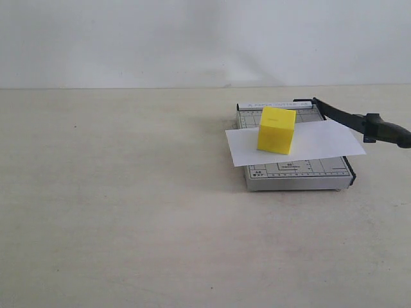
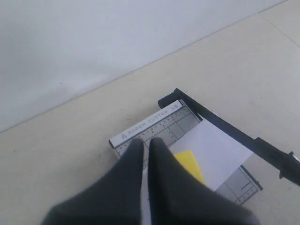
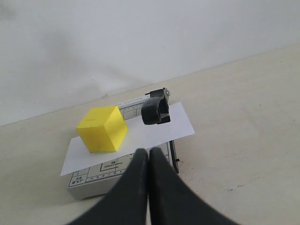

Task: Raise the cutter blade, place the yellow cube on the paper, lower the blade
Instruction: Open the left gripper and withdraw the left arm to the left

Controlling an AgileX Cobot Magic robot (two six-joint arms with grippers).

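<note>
Now the yellow cube (image 1: pixel 277 130) sits on the paper (image 1: pixel 321 144), with the blade (image 1: pixel 350 120) raised. Left gripper (image 2: pixel 144 144) and right gripper (image 3: pixel 148 154) are closed, empty; the right should push the blade down slowly.

The worktop (image 1: pixel 128 212) is a pale beige, matte surface with faint specks, and it runs back to a white wall (image 1: pixel 192 38) at its far edge. One thing lies directly on it: a grey trimmer (image 1: pixel 302 174), right of the middle and toward the far side. Its base sits flat, with printed ruler lines and dark corners. The blade (image 1: pixel 350 119), hinged at the far right corner, angles out to the right above the worktop. The paper (image 1: pixel 321 144) overhangs the base's left edge; whether that end touches the worktop cannot be told.
</note>
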